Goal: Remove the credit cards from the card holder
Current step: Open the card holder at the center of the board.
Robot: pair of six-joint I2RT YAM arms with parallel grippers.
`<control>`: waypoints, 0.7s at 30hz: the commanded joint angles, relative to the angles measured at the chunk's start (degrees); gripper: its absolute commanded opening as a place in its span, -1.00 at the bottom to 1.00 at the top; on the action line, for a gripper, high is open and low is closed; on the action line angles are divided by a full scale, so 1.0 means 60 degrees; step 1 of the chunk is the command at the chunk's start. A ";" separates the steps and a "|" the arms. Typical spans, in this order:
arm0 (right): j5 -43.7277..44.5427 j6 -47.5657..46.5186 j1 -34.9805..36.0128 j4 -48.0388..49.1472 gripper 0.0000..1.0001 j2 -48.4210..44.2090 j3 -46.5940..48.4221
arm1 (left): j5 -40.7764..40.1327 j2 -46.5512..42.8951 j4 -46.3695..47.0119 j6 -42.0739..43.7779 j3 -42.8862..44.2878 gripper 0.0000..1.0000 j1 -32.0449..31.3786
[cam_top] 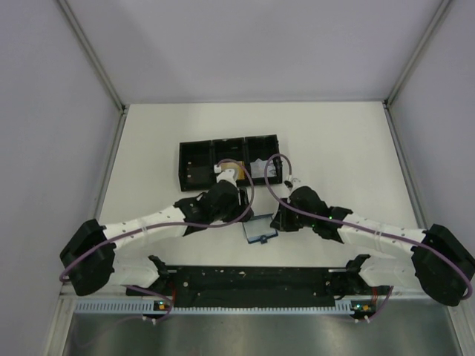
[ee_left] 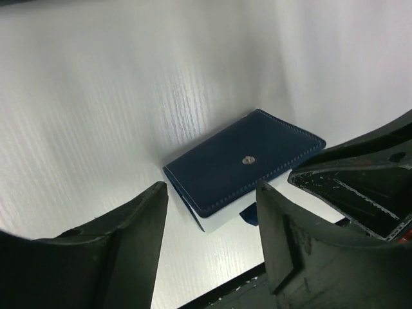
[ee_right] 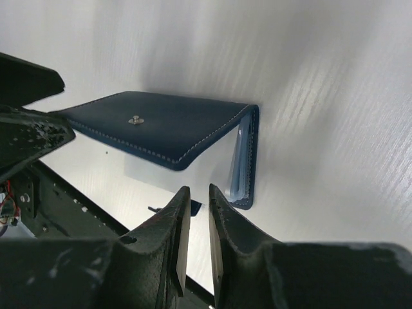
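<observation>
The card holder (cam_top: 260, 230) is lying half-open on the white table (cam_top: 334, 141) between the left gripper (ee_left: 211, 196), gaping empty, and the right gripper (ee_right: 197, 193), its fingers nearly pressed together, grip unclear. The holder's long axis is running left-right, snap stud (ee_left: 247, 159) up.

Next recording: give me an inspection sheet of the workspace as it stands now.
Surface: white table, faint grain.
Job's things: dark-blue card holder lies between the arms, partly open; orange-tan credit card seems to sit in the tray's middle compartment.
Clutter: black three-compartment tray; nothing else seen.
End effectors: left end effector open, empty, facing the holder; right end effector nearly closed at the holder's edge, whether it grips anything cannot be told.
Cables: purple cables loop along both arms.
Surroundings: pale enclosure walls.
</observation>
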 commanded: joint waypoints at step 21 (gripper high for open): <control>-0.0627 -0.0515 -0.0704 0.1667 -0.67 0.1440 0.1008 | 0.2256 0.0376 0.0278 0.5245 0.1194 0.71 0.0033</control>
